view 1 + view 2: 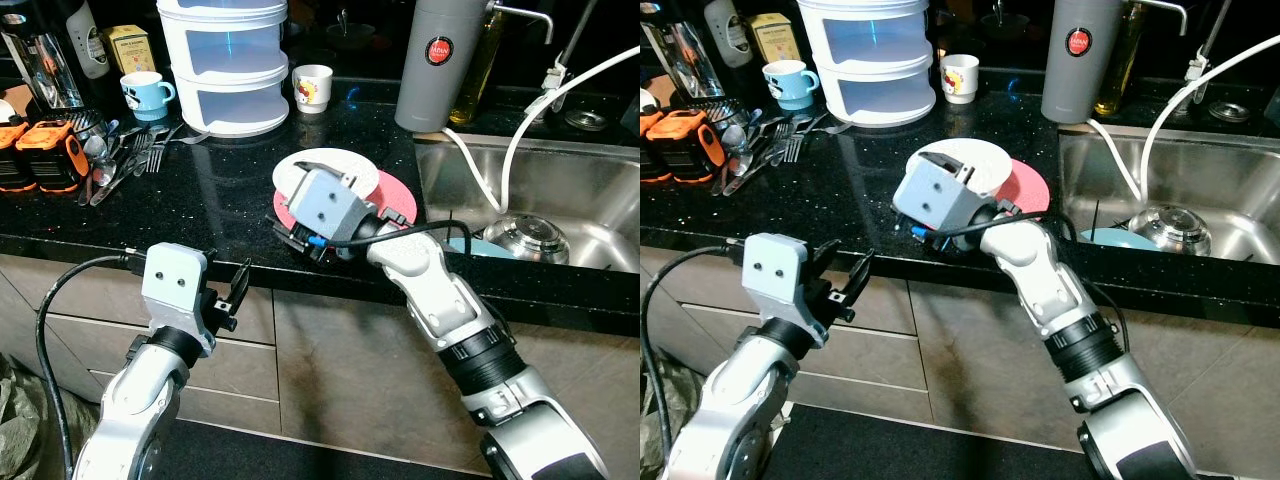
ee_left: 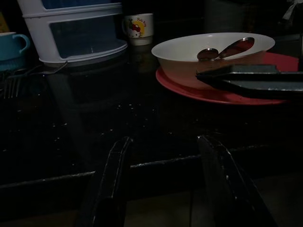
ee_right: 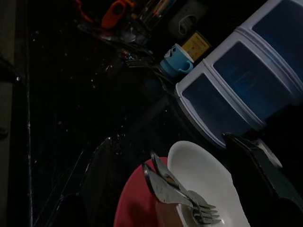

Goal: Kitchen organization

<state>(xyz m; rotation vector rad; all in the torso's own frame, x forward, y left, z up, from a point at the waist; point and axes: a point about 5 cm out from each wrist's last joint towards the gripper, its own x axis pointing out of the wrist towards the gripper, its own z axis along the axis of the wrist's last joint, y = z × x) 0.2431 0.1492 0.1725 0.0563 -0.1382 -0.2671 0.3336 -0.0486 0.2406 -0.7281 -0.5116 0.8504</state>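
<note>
On the black counter [image 1: 220, 190], the right gripper [image 3: 189, 156] gapes around the bowl [image 2: 208, 54]; close squarely on its rim. The left gripper [image 2: 165, 184] waits open.

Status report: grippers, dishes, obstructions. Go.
Right gripper open at white bowl on red plate. Left gripper open, in front of counter edge. Cutlery in bowl. Nothing blocking.

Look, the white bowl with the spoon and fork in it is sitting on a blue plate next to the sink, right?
Not quite. The plate under the white bowl is red, not blue; the left wrist view shows its red rim under the bowl. The rest holds: cutlery lies in the bowl, on the black counter beside the sink.
</note>
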